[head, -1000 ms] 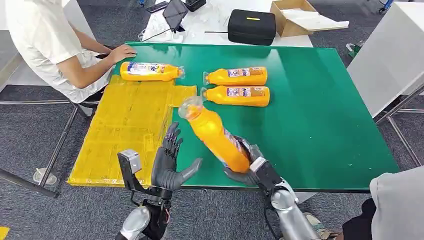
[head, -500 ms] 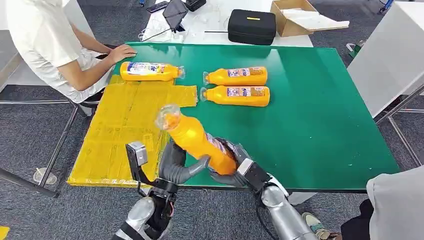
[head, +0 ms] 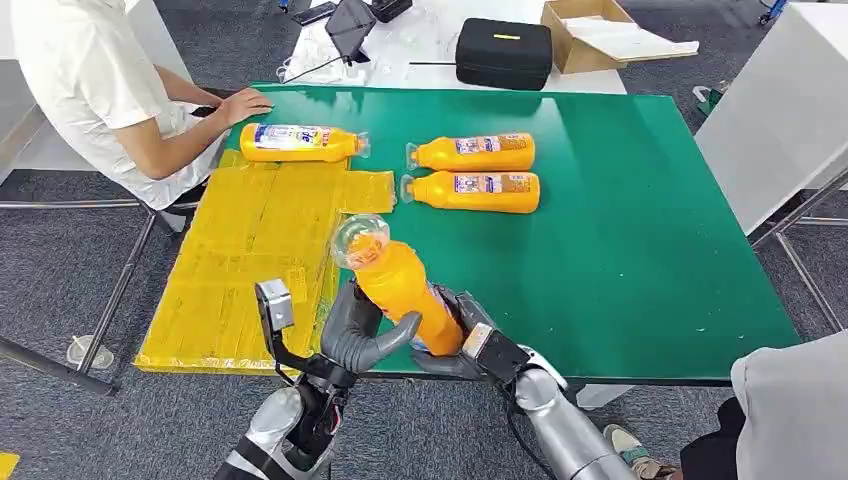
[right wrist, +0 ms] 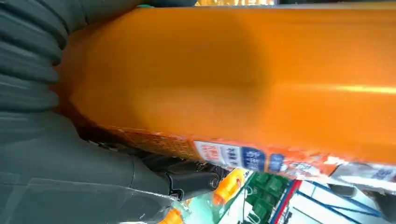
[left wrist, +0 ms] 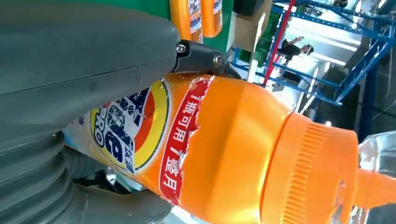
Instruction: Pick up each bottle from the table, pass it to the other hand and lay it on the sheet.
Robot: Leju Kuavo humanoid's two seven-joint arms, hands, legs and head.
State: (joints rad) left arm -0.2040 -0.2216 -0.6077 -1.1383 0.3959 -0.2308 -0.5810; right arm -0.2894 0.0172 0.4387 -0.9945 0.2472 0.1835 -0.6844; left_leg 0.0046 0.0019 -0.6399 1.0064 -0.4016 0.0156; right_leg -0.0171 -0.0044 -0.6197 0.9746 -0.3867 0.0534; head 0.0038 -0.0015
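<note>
Orange bottle [head: 400,285] held up in both hands over the near edge of the green tabletop [head: 640,230].

Head view: right hand [head: 455,335] wrapped round the bottom end, left hand [head: 355,335] pressed on the side with thumb across, clear cap tilted up; yellow sheet [head: 250,250] just beside, with one more bottle [head: 298,142] at its far end and two bottles [head: 472,170] on the green.
Left wrist view: left fingers [left wrist: 201,56] curled on the label.
Right wrist view: right fingers [right wrist: 191,179] closed on the orange body.
</note>
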